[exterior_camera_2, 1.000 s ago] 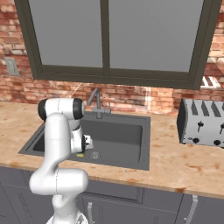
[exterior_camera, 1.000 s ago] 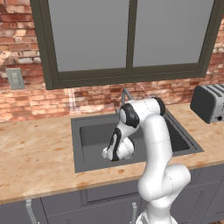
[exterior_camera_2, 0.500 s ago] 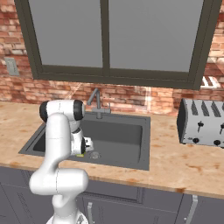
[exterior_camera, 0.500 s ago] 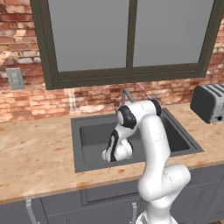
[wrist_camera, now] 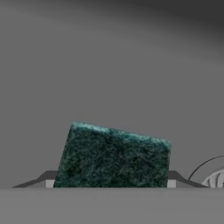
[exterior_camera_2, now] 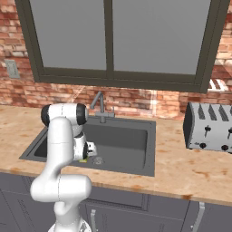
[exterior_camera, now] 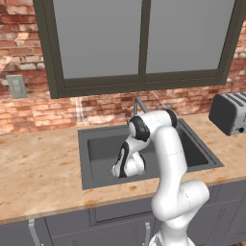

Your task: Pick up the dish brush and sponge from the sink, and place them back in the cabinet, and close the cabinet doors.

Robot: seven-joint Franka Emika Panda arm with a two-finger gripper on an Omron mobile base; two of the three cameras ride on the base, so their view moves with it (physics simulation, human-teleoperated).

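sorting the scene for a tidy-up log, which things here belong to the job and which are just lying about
Job:
- sponge, between the pincer fingers
- sink, on whose floor the sponge lies

Lying about:
- toaster on the counter
- faucet
- wall outlet
- window

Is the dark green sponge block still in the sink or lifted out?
In: the green block lies on the dark grey basin floor.

Silver toaster (exterior_camera_2: 209,126) on speckled beige counter (exterior_camera: 38,168), at 3 o'clock from the basin; same toaster at 3 o'clock in left base view, cut by frame edge. Red brick wall (exterior_camera_2: 136,100) behind, at 12 o'clock. Large dark-framed window (exterior_camera: 139,41) above the brick. Grey wall outlet (exterior_camera: 16,86) at 9 o'clock. Grey base cupboards (exterior_camera_2: 149,213) with short handles at 6 o'clock.
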